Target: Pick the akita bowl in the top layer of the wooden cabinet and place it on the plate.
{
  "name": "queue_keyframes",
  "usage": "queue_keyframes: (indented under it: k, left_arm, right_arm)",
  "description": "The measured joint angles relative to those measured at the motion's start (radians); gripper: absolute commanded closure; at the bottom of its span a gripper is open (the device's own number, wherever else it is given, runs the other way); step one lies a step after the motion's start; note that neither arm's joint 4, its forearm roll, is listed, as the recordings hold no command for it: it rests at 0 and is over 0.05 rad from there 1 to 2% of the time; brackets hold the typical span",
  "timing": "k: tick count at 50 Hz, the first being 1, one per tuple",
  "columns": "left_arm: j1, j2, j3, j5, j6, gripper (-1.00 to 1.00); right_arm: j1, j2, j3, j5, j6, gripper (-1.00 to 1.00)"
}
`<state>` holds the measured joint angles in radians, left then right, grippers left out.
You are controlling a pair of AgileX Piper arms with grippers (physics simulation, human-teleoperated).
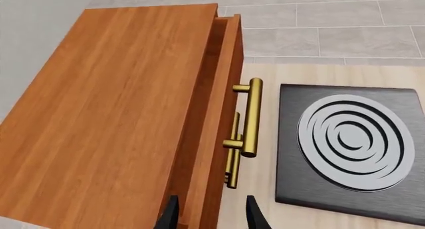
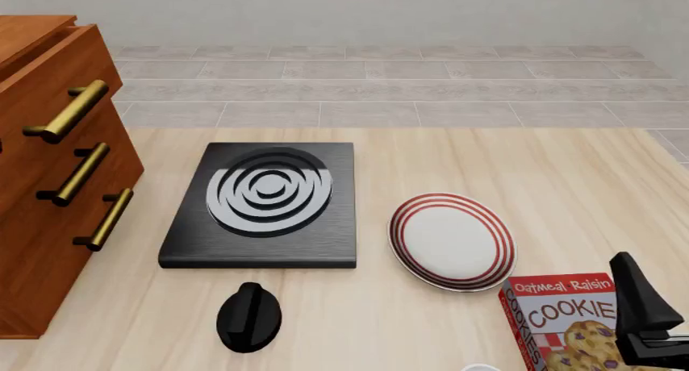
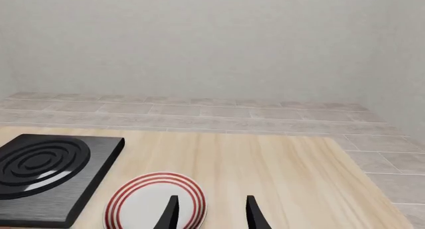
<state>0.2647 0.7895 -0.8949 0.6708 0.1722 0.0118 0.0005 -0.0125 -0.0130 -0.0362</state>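
The wooden cabinet (image 2: 43, 185) stands at the table's left edge. Its top layer (image 1: 224, 84) is pulled out a little, showing only a narrow dark gap behind the drawer front and its brass handle (image 1: 252, 117). The akita bowl is hidden from every view. My left gripper (image 1: 212, 216) hovers open above the cabinet's top and the drawer front, holding nothing. The plate (image 2: 453, 242), white with red rings, lies right of centre on the table. My right gripper (image 3: 212, 214) is open and empty, just short of the plate (image 3: 156, 204).
A black square stove (image 2: 264, 202) with white rings lies between the cabinet and the plate. In front of it sits a small black rounded object (image 2: 250, 314). A cookie box (image 2: 565, 327) stands at the near right beside my right arm (image 2: 646, 318).
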Motion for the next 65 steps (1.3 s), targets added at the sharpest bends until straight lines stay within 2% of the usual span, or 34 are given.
queue_keyframes:
  k: [65]
  left_arm:
    - [-0.137,-0.038,0.016,0.004,-0.125,-1.0]
  right_arm:
    - [-0.002,0.0,-0.011,0.006,0.01,-1.0]
